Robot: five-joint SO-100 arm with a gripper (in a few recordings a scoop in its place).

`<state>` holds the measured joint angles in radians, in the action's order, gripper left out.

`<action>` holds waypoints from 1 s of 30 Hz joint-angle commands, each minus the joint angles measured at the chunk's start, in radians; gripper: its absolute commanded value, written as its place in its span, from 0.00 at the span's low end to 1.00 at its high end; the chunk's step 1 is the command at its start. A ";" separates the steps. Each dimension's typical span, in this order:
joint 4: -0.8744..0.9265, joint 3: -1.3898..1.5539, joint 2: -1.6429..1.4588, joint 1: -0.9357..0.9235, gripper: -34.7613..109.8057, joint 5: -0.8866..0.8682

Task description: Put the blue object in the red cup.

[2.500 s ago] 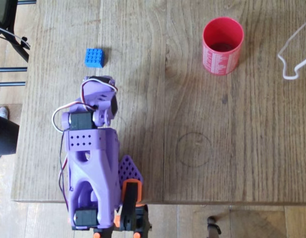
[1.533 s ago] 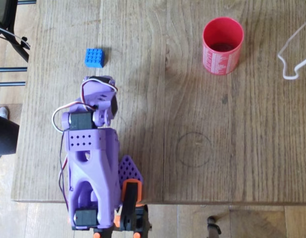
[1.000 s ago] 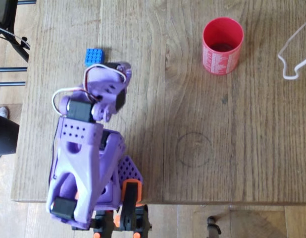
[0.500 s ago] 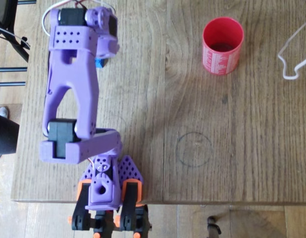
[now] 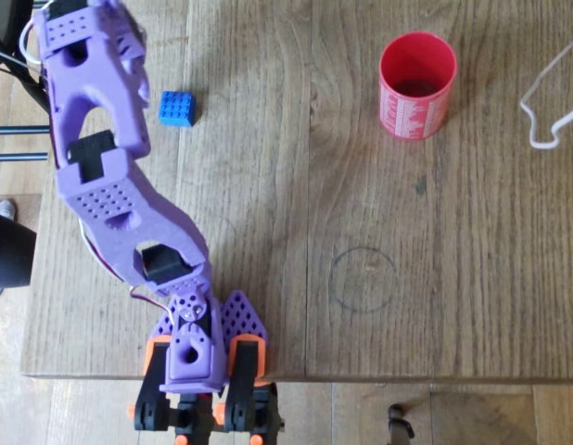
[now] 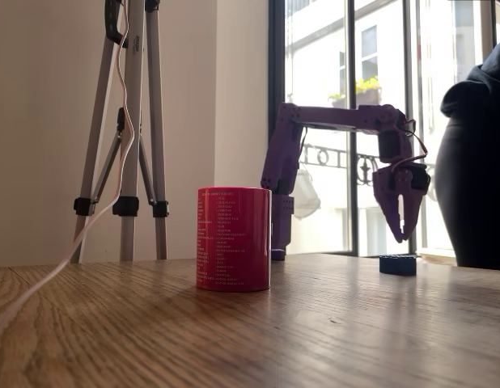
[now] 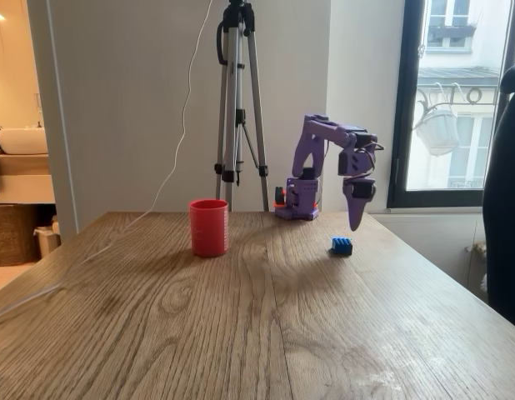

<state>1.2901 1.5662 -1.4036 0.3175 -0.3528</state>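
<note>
Claw hangs above desk, tips pointing down, jaws shut, holding nothing. Blue object sits on desk just below and a little aside of tips; in overhead view blue object upper left, right of arm. Small, roughly cubic, studded top. Red cup upper right, upright, well apart.

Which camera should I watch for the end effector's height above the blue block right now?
A fixed view: the end effector hangs above the blue block, shut, with a clear gap visible below it. In another fixed view it looks offset behind the block. The overhead view shows the block beside the arm, but no height.
</note>
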 commanded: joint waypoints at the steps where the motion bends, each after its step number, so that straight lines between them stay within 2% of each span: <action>1: -0.002 -0.057 -0.046 -0.043 0.24 -0.015; 8: -0.032 -0.052 -0.057 -0.098 0.25 0.072; 10: 0.006 -0.041 -0.055 -0.100 0.45 0.072; 16: 0.092 -0.020 -0.040 -0.097 0.58 0.066; 30: 0.084 -0.028 0.167 -0.067 0.54 0.061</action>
<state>1.3883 1.5631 -1.2732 0.2439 -0.2961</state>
